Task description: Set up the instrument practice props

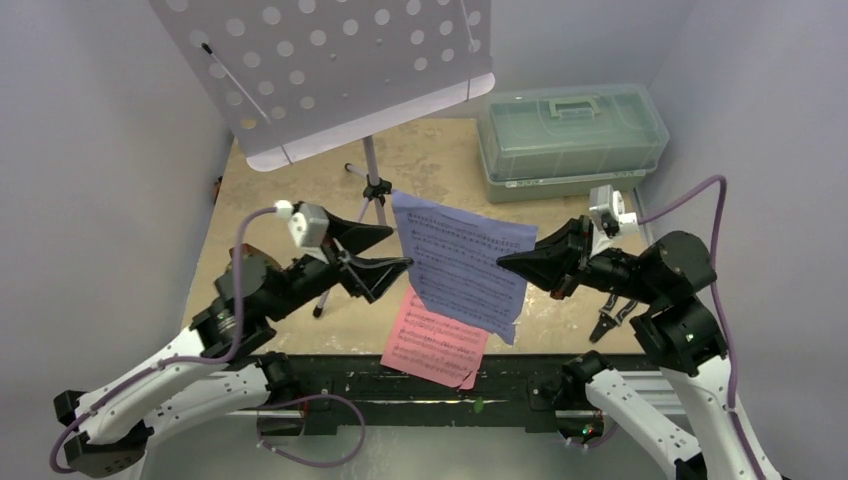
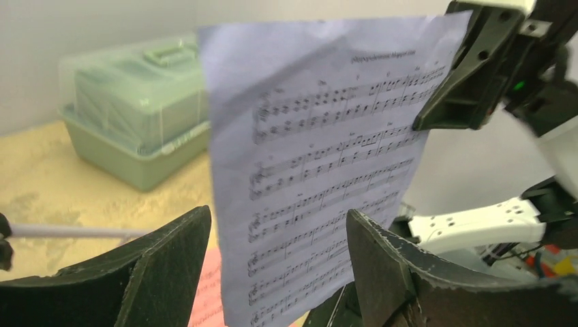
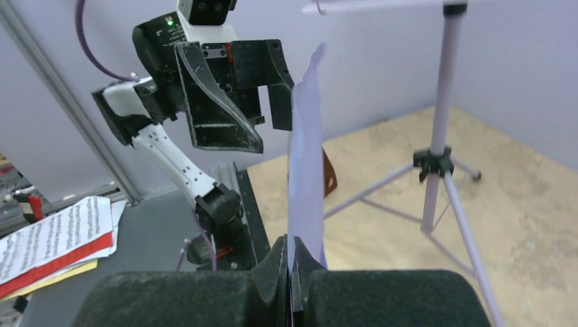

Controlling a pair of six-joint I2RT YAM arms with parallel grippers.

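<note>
**Operator:** Sheet status?
**Inspector:** Your right gripper (image 1: 503, 262) is clamped on the blue sheet (image 1: 465, 262), aloft over the counter's middle. Your left gripper (image 1: 398, 248) gapes beside it.
**Operator:** Next?
**Inspector:** Hold it upright and seat its bottom edge on the stand (image 1: 330, 70), toward the far-left corner, before you release.

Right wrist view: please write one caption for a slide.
Right tool pinches the pale-blue music sheet edge-on, opposite the open left tool.

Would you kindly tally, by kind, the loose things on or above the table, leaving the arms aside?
Music sheets: 2 (pale-blue sheet, pink sheet)
Music stand: 1
Green lidded box: 1
Black pliers: 1
Brown metronome, mostly hidden: 1
Total: 6
</note>
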